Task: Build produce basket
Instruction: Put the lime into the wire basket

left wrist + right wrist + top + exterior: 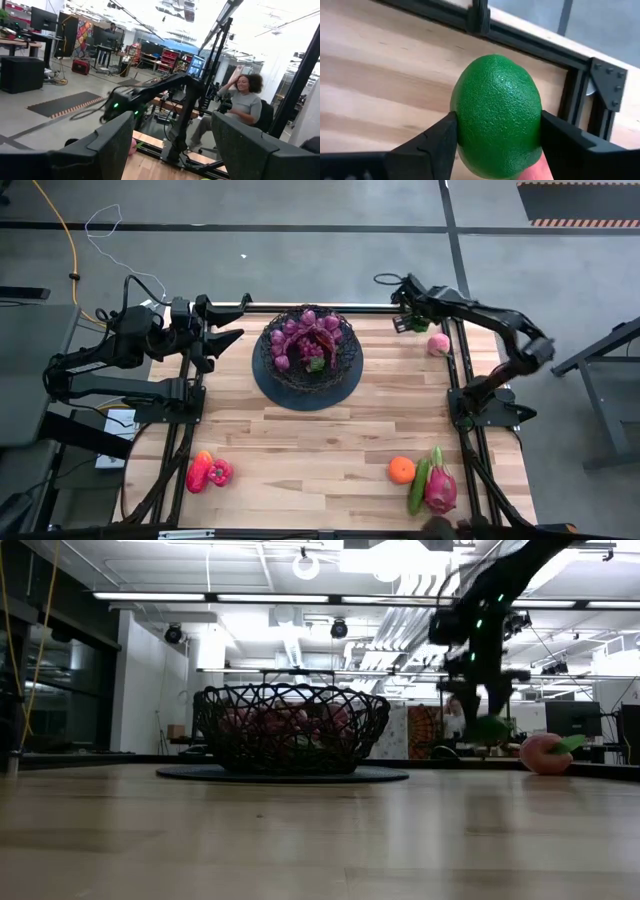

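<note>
The black wire mesh basket [307,345] stands on a dark round mat at the table's far middle, with purple grapes and other produce inside; it also shows in the low view as the basket [290,728]. My right gripper [410,323] is right of the basket near the far edge, shut on a green round fruit [497,115]. A pink fruit [438,344] lies on the table just beside it. My left gripper [228,323] waits open, left of the basket. An orange [401,470], a cucumber [417,485] and a dragon fruit [440,488] lie near right; red peppers [208,472] lie near left. My right gripper pinches the green fruit's two opposite sides [462,125] between its two fingers [437,142]. The fingers come from above, pointing down. The green fruit [488,728] hangs lifted clear above the table.
Black frame rails [455,380] run along the table's left, right and far edges, and a rail corner [600,85] lies just past the held fruit. Bare wood [310,450] spreads between the basket and the near produce. A person sits in the room beyond [242,97].
</note>
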Action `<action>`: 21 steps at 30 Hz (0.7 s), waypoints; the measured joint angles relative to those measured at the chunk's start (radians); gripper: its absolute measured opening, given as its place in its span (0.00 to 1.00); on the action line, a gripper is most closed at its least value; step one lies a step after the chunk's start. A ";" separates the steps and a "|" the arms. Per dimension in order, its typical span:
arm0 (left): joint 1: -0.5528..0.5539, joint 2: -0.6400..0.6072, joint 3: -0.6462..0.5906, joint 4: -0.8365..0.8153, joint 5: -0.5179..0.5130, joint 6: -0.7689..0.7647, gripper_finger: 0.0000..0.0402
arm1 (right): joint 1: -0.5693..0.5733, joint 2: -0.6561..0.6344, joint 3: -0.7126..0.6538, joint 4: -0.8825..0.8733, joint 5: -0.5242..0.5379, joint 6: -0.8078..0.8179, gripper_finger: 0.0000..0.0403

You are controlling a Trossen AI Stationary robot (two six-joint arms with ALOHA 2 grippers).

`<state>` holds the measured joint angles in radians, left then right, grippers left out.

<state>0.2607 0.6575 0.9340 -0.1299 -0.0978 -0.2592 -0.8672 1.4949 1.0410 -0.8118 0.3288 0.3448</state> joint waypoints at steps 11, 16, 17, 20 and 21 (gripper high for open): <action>0.000 0.001 0.000 -0.011 0.000 0.000 0.64 | 0.265 -0.480 0.001 0.145 -0.253 0.094 0.55; 0.000 0.002 0.000 -0.016 0.000 0.000 0.64 | 0.457 -0.580 0.002 0.285 -0.263 0.103 0.55; 0.000 0.002 0.000 -0.016 0.000 0.000 0.64 | 0.489 -0.588 0.002 0.312 -0.263 0.103 0.55; 0.000 0.002 0.000 -0.016 0.000 0.000 0.64 | 0.565 -0.596 0.002 0.407 -0.262 0.102 0.55; 0.000 0.002 0.000 -0.016 0.000 0.000 0.64 | 0.583 -0.596 0.002 0.433 -0.263 0.100 0.55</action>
<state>0.2607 0.6598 0.9344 -0.1455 -0.0975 -0.2588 -0.2840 0.8986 1.0428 -0.3790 0.0663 0.4443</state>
